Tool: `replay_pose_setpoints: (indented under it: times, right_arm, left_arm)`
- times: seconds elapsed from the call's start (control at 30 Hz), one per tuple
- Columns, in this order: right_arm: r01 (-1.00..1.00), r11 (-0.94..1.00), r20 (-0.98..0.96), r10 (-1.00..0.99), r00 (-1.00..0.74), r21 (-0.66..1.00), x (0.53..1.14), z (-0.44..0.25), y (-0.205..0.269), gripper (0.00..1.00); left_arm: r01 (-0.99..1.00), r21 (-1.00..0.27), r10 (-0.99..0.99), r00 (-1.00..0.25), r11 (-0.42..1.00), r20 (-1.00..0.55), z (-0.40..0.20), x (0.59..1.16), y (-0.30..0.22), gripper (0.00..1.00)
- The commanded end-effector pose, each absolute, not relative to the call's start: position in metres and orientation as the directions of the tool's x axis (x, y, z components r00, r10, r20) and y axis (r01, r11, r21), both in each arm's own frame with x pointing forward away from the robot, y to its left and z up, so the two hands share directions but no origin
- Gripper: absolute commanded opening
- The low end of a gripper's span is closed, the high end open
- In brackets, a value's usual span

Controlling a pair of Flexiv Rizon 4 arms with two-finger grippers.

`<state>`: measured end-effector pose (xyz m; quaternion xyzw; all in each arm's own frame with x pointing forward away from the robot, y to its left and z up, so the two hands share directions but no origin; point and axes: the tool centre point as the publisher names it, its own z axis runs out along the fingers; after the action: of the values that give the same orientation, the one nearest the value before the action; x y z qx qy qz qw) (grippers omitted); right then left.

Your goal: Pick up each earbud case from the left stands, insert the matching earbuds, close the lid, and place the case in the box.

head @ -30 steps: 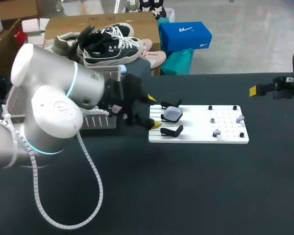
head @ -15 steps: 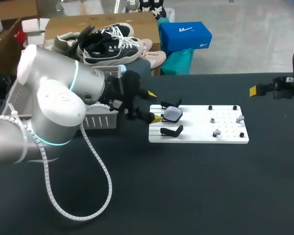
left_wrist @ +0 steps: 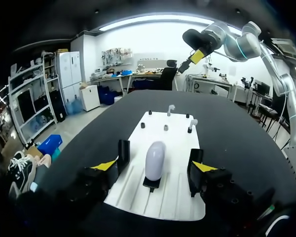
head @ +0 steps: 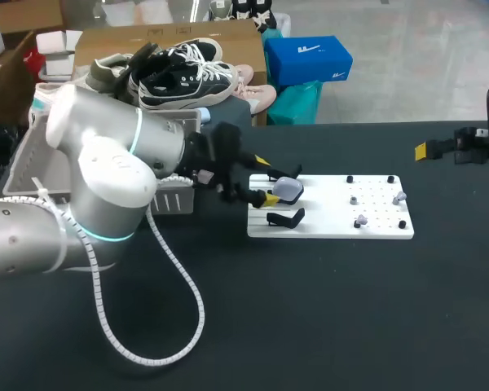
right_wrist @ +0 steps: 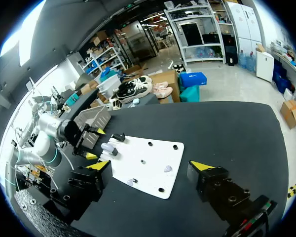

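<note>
While the left arm [head: 114, 175] comes in from the left of the frame, its jaws stand apart at the left end of the white board [head: 375, 221]. One yellow tip lies on either side of the pale earbud case [head: 288, 190], and in the left wrist view neither touches it. The case rests on the middle black stand, just right of the frame's centre, with an empty stand [head: 285, 217] below it. Small earbuds [head: 359, 221] sit on the board's right half. At the right edge, the right jaws are apart around nothing, well away from the board. A white basket [head: 175, 199] sits on the dark tabletop [head: 310, 309] behind the left arm.
</note>
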<state>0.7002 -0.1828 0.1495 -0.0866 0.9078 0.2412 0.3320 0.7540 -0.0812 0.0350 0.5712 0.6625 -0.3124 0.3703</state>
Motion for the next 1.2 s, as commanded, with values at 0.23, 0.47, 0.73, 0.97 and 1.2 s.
replay_pose_setpoints:
  times: [0.23, 0.47, 0.73, 0.97, 1.2]
  right_arm:
    - [-0.319, 0.868, -0.645, 0.002, -0.764, 0.381, 0.701, 0.149, -0.183, 1.00]
    - [-0.319, 0.868, -0.645, 0.002, -0.764, 0.381, 0.701, 0.149, -0.183, 1.00]
    - [-0.319, 0.868, -0.645, 0.002, -0.764, 0.381, 0.701, 0.149, -0.183, 1.00]
    - [-0.319, 0.868, -0.645, 0.002, -0.764, 0.381, 0.701, 0.149, -0.183, 1.00]
    - [-0.319, 0.868, -0.645, 0.002, -0.764, 0.381, 0.701, 0.149, -0.183, 1.00]
  left_arm:
    - [0.992, 0.008, 0.537, -0.060, 0.123, -0.842, 0.028, 0.759, -0.094, 1.00]
    - [0.994, 0.000, 0.545, -0.059, 0.107, -0.837, 0.020, 0.758, -0.096, 1.00]
    - [0.997, -0.067, 0.541, -0.075, 0.035, -0.838, 0.020, 0.760, -0.096, 1.00]
    - [0.997, -0.076, 0.534, -0.070, 0.010, -0.843, 0.021, 0.757, -0.095, 1.00]
    - [0.996, -0.089, 0.530, -0.073, -0.003, -0.845, 0.019, 0.756, -0.096, 1.00]
